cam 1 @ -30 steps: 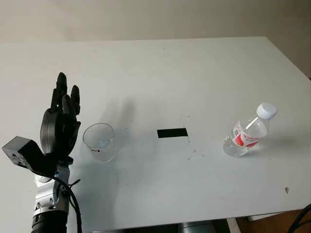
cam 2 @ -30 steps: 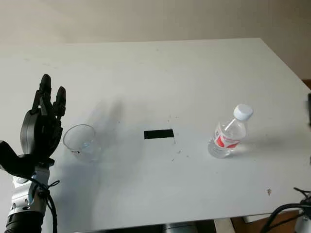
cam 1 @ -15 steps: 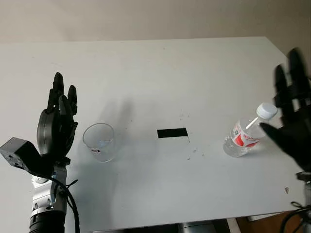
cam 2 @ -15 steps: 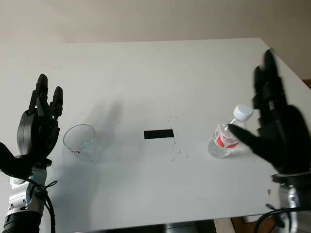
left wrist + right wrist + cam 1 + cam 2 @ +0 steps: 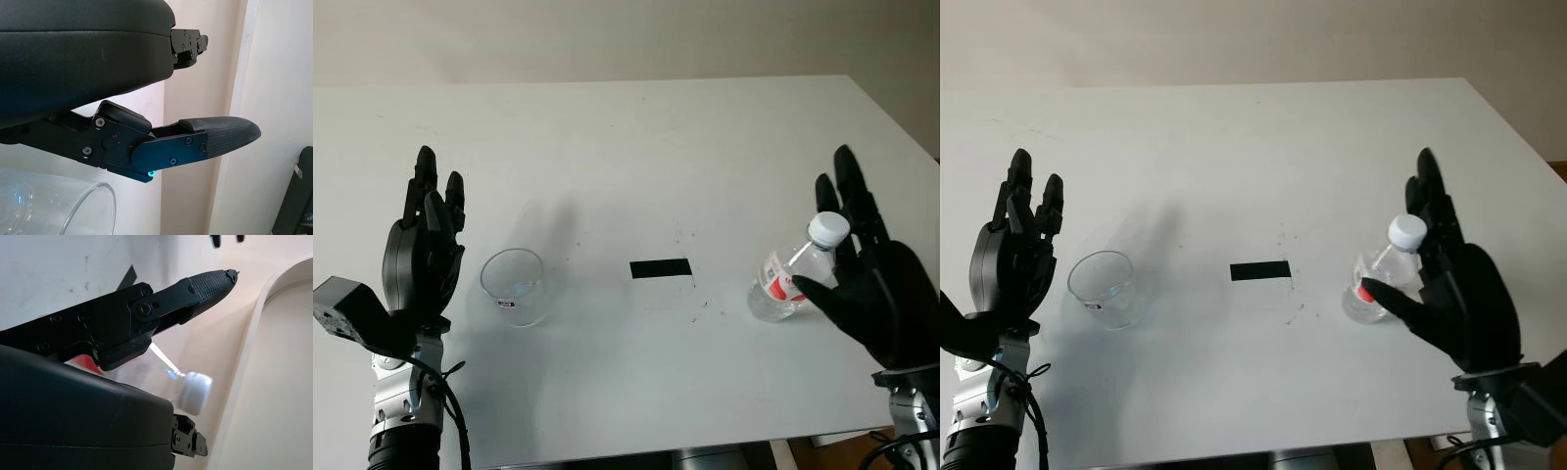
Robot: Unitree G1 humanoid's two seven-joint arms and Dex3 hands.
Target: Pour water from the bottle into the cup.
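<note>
Bottle (image 5: 790,279) is sitting on the right side of the white table (image 5: 636,137), upright, white cap on. Your right hand (image 5: 867,284) is cupping around it with fingers extended and thumb crossing the red label; looks like contact, but you can't confirm a closed grip from these angles. Cup (image 5: 515,286) is standing upright on the left, well apart from the bottle, black tape strip (image 5: 660,268) lying between them. Your left hand (image 5: 423,259) is hovering just beside the cup, open, holding nothing.
</note>
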